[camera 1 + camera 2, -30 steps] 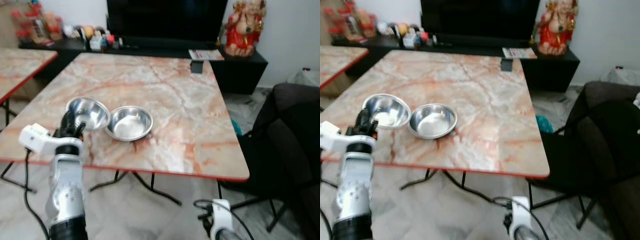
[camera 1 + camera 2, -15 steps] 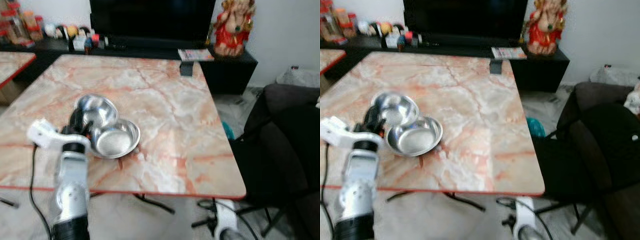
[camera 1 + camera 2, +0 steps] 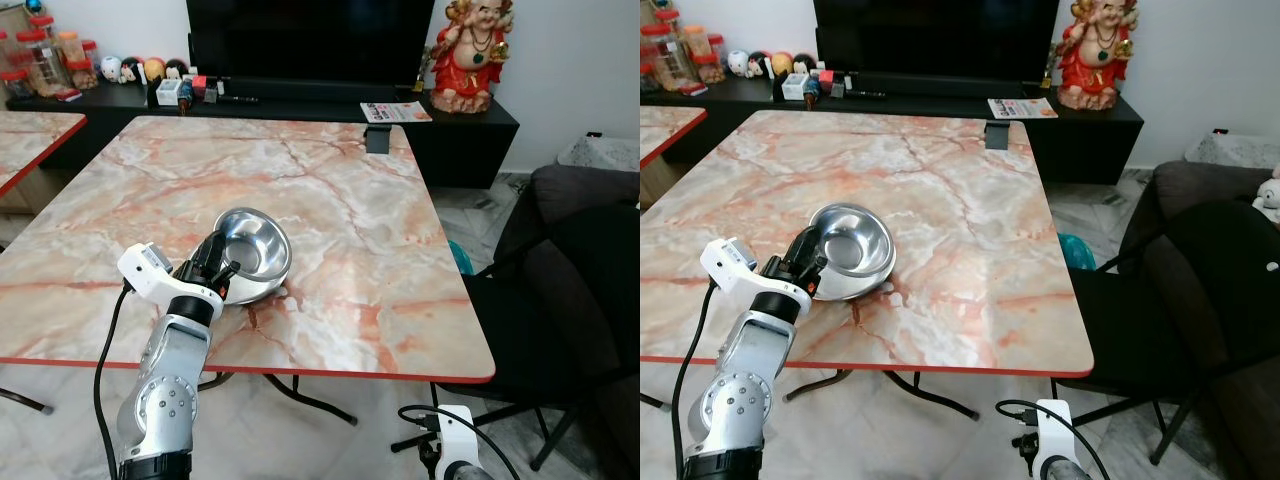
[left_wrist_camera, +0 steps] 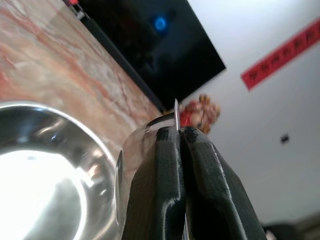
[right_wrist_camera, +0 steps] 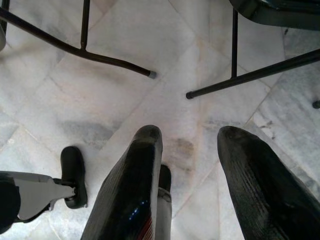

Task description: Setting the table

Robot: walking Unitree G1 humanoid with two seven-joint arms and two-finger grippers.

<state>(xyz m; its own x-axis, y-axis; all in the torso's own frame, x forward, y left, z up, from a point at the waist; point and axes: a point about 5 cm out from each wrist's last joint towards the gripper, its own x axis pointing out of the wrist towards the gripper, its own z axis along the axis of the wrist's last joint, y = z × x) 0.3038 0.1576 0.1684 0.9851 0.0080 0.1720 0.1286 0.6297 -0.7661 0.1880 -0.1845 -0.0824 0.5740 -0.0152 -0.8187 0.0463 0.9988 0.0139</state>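
One steel bowl sits on the marble table near its front left, and another is held above it. My left gripper is shut on the near rim of the upper bowl. That bowl is tilted and held in the air above the lower bowl, whose edge shows beneath it. In the left wrist view the thin rim is pinched between the black fingers, with a shiny bowl interior beside them. My right gripper hangs open above the tiled floor, low beside the table's front right corner.
A dark chair stands close to the table's right side. A second marble table is at the left. Behind are a black TV console with jars, a red statue and a magazine. A small black object lies at the table's far edge.
My left gripper has carried its bowl to the right, from beside the other bowl to above it. The camera has also shifted.
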